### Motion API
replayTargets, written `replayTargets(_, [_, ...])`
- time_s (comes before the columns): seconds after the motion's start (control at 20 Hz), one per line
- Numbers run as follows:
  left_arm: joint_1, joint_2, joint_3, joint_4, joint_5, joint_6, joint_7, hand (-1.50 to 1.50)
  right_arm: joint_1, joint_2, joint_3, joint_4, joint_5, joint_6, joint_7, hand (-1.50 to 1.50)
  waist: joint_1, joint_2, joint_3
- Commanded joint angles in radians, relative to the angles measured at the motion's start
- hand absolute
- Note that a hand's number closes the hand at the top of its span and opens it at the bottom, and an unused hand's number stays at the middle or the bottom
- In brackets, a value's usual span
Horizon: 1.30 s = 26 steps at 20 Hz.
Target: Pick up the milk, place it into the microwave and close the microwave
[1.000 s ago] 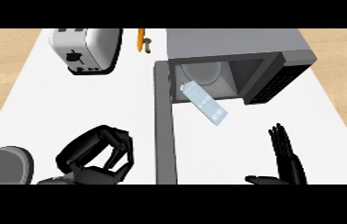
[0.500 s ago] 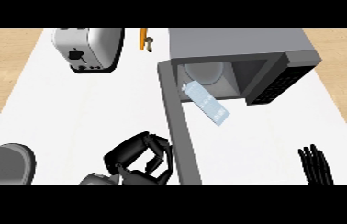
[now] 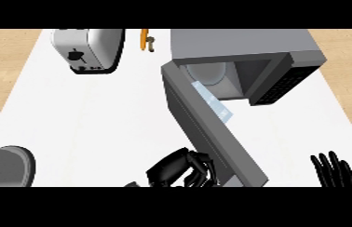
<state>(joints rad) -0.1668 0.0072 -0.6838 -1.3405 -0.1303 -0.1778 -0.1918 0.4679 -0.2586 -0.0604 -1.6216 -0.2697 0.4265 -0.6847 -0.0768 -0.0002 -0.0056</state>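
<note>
Two black robot hands show at the lower edge: the left hand (image 3: 180, 171), a glossy black cluster of rounded, segmented fingers with faint grey highlights, and the right hand (image 3: 331, 169), slim black fingers with smooth, rounded tips. No markings show on either.

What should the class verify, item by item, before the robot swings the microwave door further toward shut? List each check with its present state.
1. Milk inside the microwave: cannot tell; the carton appears to stick out at the opening's front edge.
2. Door path free of the carton: not ok; the carton sits right against the door's inner side.
3. Left hand at the door's outer face: ok.
4. Right hand out of the door's swing: ok; it rests at the lower right.
5. Toaster out of the way: ok.
</note>
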Motion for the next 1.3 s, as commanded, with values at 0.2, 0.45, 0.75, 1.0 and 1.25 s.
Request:
replayTargets(0.2, [-0.158,-0.007,-0.287,0.101,0.145,0.344,0.003,1.5,0.063,-0.04,0.059,-0.276,-0.06,0.043,0.117,-1.5,-0.03,0.009,0.0])
replayTargets(0.45, [-0.286,-0.006,-0.311,0.142,0.228,0.481,0.021,1.5,0.077,-0.068,0.068,-0.411,-0.131,0.039,0.219,-1.5,-0.051,0.014,-0.002])
replayTargets(0.75, [-0.374,-0.006,-0.294,0.172,0.347,0.636,0.0,1.5,0.101,-0.084,0.096,-0.468,-0.147,0.038,0.277,-1.5,-0.09,0.025,-0.003])
replayTargets(1.0, [-0.49,-0.006,-0.271,0.225,0.435,0.695,0.003,1.5,0.1,-0.09,0.091,-0.533,-0.19,0.001,0.343,-1.5,-0.098,0.03,-0.002])
replayTargets(1.25, [-0.579,-0.007,-0.233,0.3,0.514,0.746,-0.011,1.5,0.105,-0.098,0.097,-0.583,-0.21,-0.02,0.387,-1.5,-0.121,0.038,-0.001])
